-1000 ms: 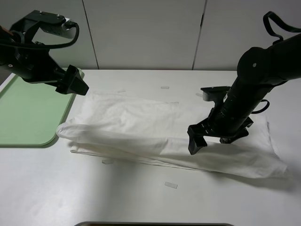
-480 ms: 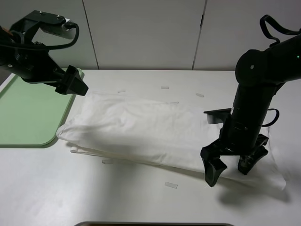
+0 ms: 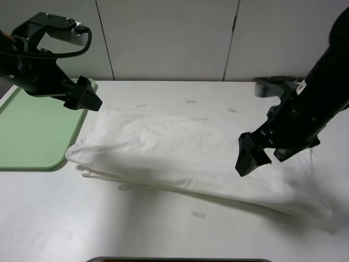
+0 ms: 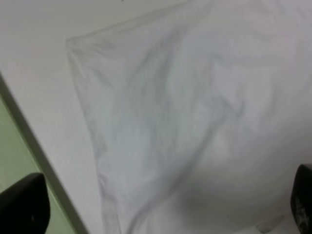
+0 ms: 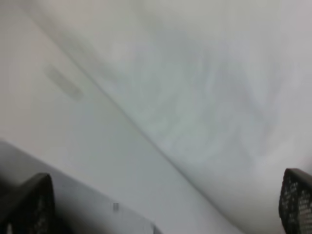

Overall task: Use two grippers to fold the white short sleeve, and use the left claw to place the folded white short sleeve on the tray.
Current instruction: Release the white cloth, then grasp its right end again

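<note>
The white short sleeve (image 3: 180,153) lies as a long folded band across the table, from beside the tray (image 3: 32,131) out to the right. My left gripper (image 3: 87,99) hangs open above the tray's right edge, just off the shirt's far left corner, holding nothing. In the left wrist view its fingertips (image 4: 24,207) frame the white short sleeve (image 4: 185,122) and a strip of the green tray (image 4: 7,146). My right gripper (image 3: 270,154) is open and raised over the shirt's right part, empty. The right wrist view is blurred: white short sleeve (image 5: 204,97) below the right gripper (image 5: 163,202).
Small tape marks lie on the white table: two at the front (image 3: 198,214) and a few at the back (image 3: 191,101) (image 3: 232,110). A dark edge (image 3: 180,260) runs along the table's front. Grey wall panels stand behind.
The right gripper dipped to the shirt's near right edge, then lifted up and back over the shirt, still open. The left arm has not moved.
</note>
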Tool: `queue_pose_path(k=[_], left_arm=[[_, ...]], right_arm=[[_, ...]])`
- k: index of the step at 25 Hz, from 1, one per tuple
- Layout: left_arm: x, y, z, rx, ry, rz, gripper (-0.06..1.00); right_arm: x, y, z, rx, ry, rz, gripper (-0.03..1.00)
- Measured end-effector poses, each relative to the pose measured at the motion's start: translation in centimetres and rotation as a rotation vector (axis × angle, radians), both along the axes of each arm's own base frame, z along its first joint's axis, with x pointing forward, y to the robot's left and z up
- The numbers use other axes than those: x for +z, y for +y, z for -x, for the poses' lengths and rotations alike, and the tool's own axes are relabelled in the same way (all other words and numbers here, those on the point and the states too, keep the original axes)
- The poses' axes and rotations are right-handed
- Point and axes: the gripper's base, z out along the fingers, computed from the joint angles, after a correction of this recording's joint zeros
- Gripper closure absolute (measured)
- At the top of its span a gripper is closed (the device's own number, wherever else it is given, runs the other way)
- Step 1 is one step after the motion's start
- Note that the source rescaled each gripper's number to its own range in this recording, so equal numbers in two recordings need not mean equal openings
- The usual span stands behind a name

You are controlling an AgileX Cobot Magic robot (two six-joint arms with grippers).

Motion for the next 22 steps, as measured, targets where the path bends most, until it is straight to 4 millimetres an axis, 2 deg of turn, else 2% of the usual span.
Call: queue_pose_path(k=[4,6,11,15,19,22], left_arm=[[0.0,0.0,0.0,0.001,0.0,0.002,-0.04],[0.0,0.0,0.0,0.002,0.0,0.003,-0.04],[-0.1,0.0,0.2,0.023,0.033,0.015,-0.04],[0.9,0.1,1.0,0.024,0.033,0.03,-0.04],[3.3,0.6,2.6,0.014,-0.032,0.039,-0.04],[5.6,1.5,4.8,0.021,-0.083,0.02,-0.04]], right_arm=[[3.1,-0.5,0.8,-0.008,-0.143,-0.041,-0.03],[5.9,-1.5,2.0,-0.031,-0.27,-0.048,-0.03],[9.3,-3.6,3.9,-0.084,-0.447,0.003,-0.03],[10.3,-4.3,5.0,-0.093,-0.485,0.015,-0.03],[11.3,-5.0,6.2,-0.098,-0.517,0.017,-0.03],[11.7,-5.2,6.7,-0.1,-0.532,0.012,-0.03]])
